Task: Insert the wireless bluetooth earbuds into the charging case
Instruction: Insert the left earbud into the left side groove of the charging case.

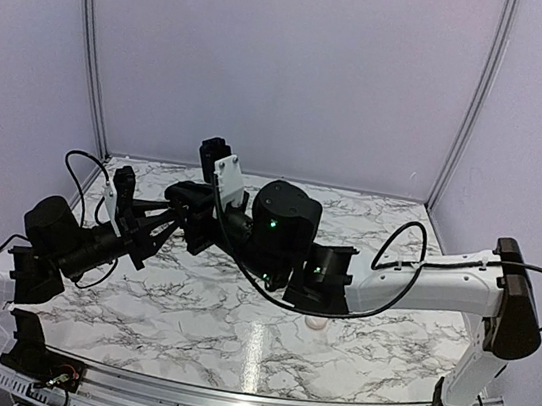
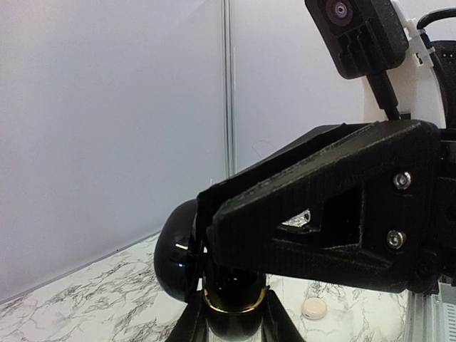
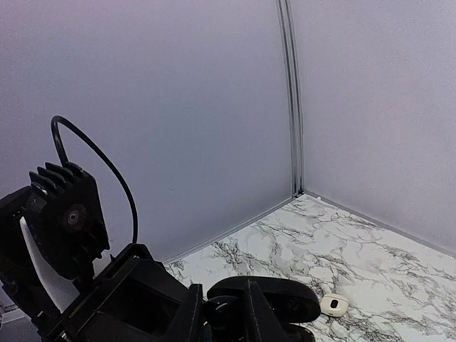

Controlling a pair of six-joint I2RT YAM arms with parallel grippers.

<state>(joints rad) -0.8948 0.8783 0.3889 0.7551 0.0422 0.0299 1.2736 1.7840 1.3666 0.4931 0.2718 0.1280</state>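
- No text, label, brand, number or sign can be read in any of the three views.

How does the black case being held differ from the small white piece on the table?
Colour: the black case is glossy dark, the white piece pale. Size: the case is far bigger than the piece. State: the case is held off the table in the left gripper; the piece lies loose on the table. Both look smooth and rounded.
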